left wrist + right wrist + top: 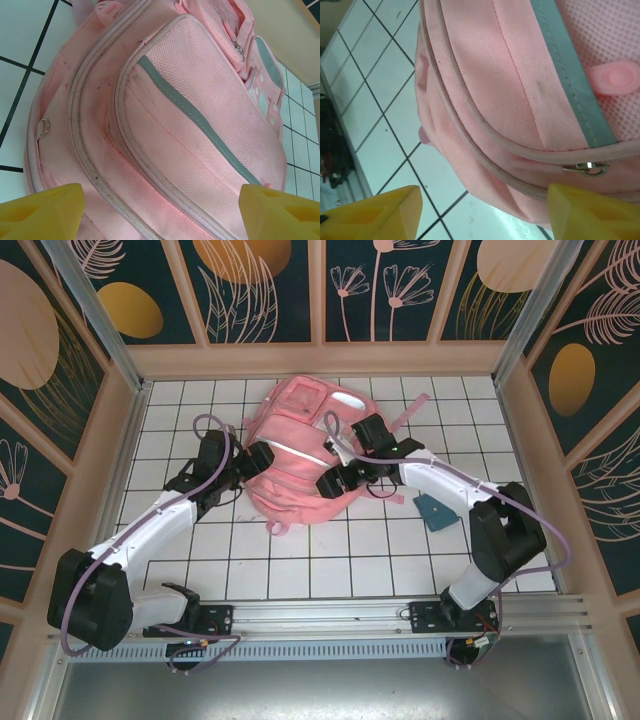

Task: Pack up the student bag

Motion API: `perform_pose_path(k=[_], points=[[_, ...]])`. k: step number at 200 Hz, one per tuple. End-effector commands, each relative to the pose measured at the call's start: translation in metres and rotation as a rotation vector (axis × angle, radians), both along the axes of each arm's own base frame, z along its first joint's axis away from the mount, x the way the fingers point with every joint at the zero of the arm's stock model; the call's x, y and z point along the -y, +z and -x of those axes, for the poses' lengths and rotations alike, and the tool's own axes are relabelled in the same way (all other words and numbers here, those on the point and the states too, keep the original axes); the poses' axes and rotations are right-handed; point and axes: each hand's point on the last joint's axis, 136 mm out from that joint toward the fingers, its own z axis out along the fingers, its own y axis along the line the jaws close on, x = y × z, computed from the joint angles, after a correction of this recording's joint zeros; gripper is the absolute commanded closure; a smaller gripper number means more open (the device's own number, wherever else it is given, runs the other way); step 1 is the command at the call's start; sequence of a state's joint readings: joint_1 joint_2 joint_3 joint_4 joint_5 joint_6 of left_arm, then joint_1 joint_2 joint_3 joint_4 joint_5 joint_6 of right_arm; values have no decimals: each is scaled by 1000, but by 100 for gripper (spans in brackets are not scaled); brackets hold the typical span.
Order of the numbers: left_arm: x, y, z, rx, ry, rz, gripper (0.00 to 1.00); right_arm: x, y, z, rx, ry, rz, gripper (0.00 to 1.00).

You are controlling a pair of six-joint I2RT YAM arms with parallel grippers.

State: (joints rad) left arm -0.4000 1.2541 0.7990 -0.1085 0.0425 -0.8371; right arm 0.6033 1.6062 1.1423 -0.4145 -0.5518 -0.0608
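Observation:
The student bag (300,440), a large pink backpack, lies flat in the middle of the tiled table. My left gripper (260,461) is at its left edge and my right gripper (331,483) at its lower right edge. In the left wrist view the bag (190,115) and its grey strip (200,120) lie under the open left gripper (160,215), whose yellow fingers (42,212) hold nothing. The right gripper (482,215) is open over the bag's lower rim (485,150), next to a metal zip pull (587,168). The zips look shut.
A small blue pencil case (434,510) lies on the white tiles right of the bag, beside the right forearm. Pink straps (410,410) trail from the bag toward the back right. Wooden walls (320,358) enclose the table on three sides.

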Motion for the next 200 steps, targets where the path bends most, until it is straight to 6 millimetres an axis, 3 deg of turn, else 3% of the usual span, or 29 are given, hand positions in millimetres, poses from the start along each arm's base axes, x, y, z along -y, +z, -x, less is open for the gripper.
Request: perform_pose_path(k=[1,26,73,97,129,200], points=[[0,11,-7,44,-4,-7,19,18,1,-24,88,-149,92,35],[-1,12,-5,44,-2,-8,19,29,-5,-41,126,-243,163,37],[-1,12,-5,45,-3,-5,19,11,-8,-39,65,-272,131,37],[0,11,-6,43,-5,-4,19,10,-12,-37,53,-327,137,28],[1,10,-6,41,-13,-6,19,-1,-17,-24,71,-276,146,18],[0,13,-7,47,-8,-11,18,-1,-40,-28,149,-245,330,29]])
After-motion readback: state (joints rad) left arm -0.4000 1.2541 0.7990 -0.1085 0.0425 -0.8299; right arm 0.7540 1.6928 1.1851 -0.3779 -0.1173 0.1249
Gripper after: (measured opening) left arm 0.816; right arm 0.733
